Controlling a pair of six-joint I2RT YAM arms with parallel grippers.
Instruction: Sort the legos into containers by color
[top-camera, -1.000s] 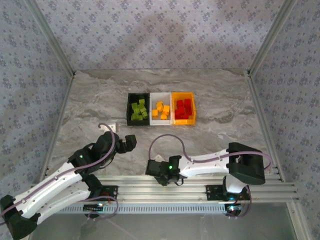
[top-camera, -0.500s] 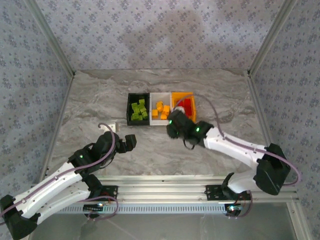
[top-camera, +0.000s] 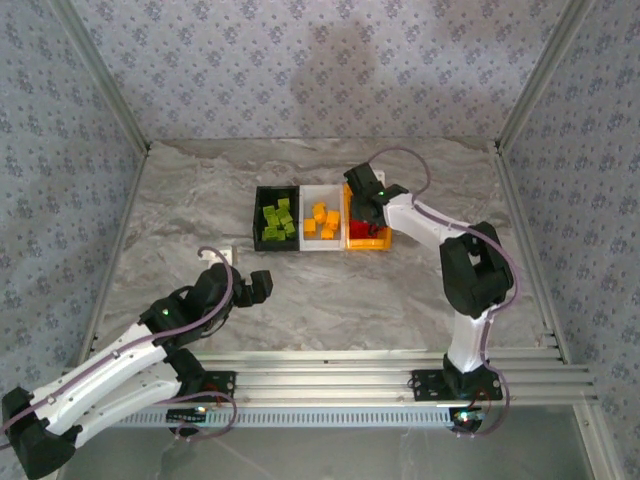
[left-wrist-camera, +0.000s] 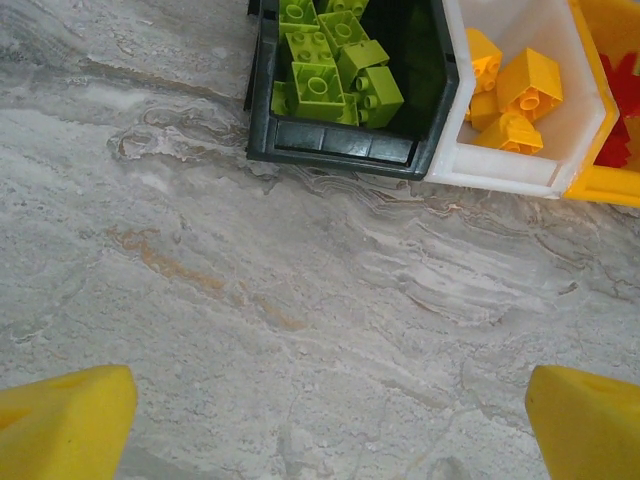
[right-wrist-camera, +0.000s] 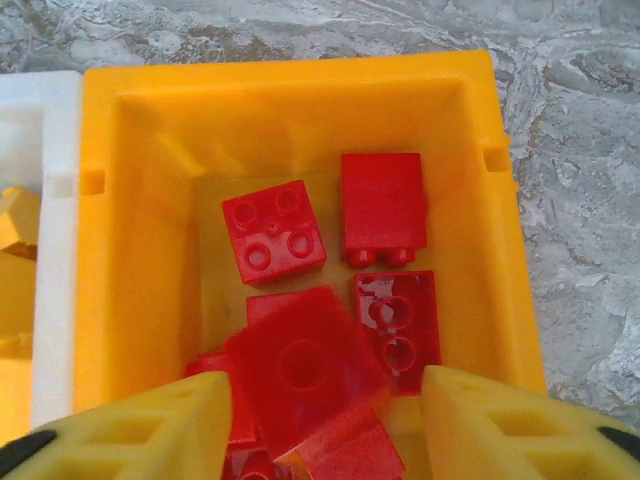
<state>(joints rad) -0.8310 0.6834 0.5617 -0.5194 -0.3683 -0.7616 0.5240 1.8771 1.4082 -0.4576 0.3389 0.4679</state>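
Three containers stand wall to wall in a row across a marbled grey table (top-camera: 190, 220), each with its long axis running away from the arms' bases: a black container (left-wrist-camera: 340, 150) on the left, a white container (left-wrist-camera: 500, 172) in the middle and an orange-yellow container (right-wrist-camera: 280, 90) on the right. The lime green legos (left-wrist-camera: 325, 60) lie heaped in the black one, their studs pointing various ways. The orange legos (left-wrist-camera: 525, 85) lie tilted in the white one. The red legos (right-wrist-camera: 273, 232) lie in the orange-yellow one, one square brick studs up, the one beside it tipped on its side with studs toward the lower edge of the wrist view. The right gripper (right-wrist-camera: 327, 395) hangs above the orange-yellow container, pointing down, fingers partly apart; a blurred red brick (right-wrist-camera: 305, 370) shows between them, clear of the right finger, and whether it touches the left finger cannot be told. The left gripper (left-wrist-camera: 330, 420) hovers low over bare table on the arms' side of the black container, apart from it and aimed toward it, fingers spread wide around nothing
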